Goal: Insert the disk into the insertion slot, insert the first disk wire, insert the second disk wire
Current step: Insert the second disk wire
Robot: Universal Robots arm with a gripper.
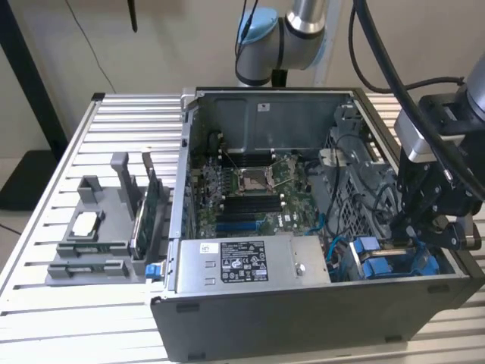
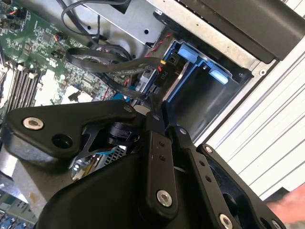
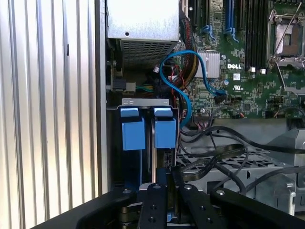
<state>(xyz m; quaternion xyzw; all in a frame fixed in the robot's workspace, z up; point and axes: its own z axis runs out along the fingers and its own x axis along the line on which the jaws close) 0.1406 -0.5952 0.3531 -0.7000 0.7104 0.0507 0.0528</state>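
Note:
Two blue carrier fronts stand side by side in the grey drive cage (image 3: 143, 101), one (image 3: 132, 129) by the case wall and one (image 3: 165, 129) in line with my gripper (image 3: 165, 175). I cannot tell which of them holds the disk, as no silver body shows. In the exterior view my gripper (image 1: 411, 231) reaches down into the cage (image 1: 356, 182) beside the blue carriers (image 1: 366, 256). In the second wrist view my gripper (image 2: 153, 106) is shut, its tips at a grey and black wire connector (image 2: 151, 76) just behind a blue carrier frame (image 2: 188, 55).
Black flat cables (image 2: 95, 55) loop over the motherboard (image 1: 250, 189) beside the cage. A blue cable (image 3: 183, 71) curves past the power supply (image 1: 242, 262). The case wall (image 1: 303, 318) is close on the cage's outer side. A grey fixture (image 1: 98, 235) sits on the slatted table (image 1: 45, 227).

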